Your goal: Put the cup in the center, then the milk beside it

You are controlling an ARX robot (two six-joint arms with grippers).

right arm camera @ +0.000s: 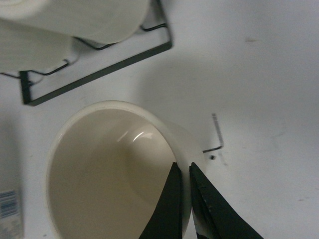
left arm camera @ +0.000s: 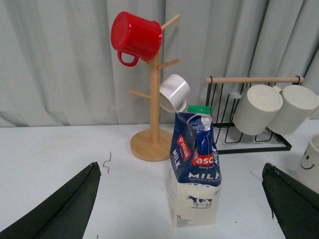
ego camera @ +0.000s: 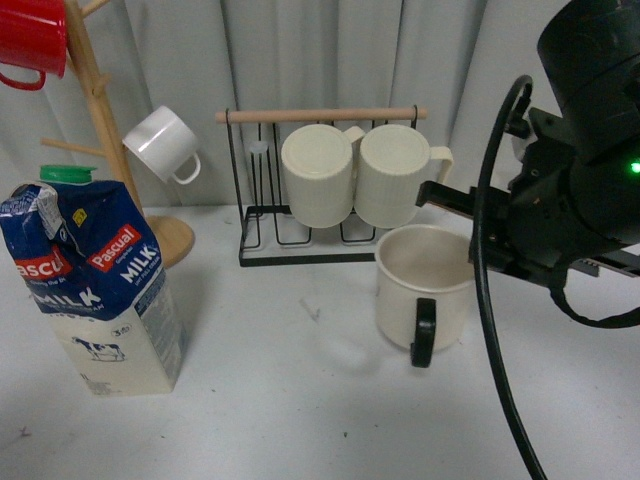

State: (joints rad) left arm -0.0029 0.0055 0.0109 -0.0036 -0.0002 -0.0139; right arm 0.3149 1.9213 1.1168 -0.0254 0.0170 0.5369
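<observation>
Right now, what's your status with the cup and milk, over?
Right gripper shut on cup rim, one finger inside. Left gripper open, facing milk, not touching. Rack close behind cup; nothing seen blocking.

1. This looks like a staged test bench in a lab, not a lived-in kitchen.
2. A plain grey curtain (left arm camera: pixel 60 64) fills the upper part of the front and left wrist views as a backdrop.
3. The bare white table (ego camera: pixel 300 420) has small black marks (right arm camera: pixel 218 137) drawn on it.
4. Kitchen goods stand as props in the front view: a mug tree (left arm camera: pixel 155 99) at upper left, a rack (ego camera: pixel 320 115) at top centre, a carton (ego camera: pixel 95 290) at left, and a cup (ego camera: pixel 425 285) right of centre.
5. A black robot arm (ego camera: pixel 590 150) with a cable fills the right edge.
</observation>
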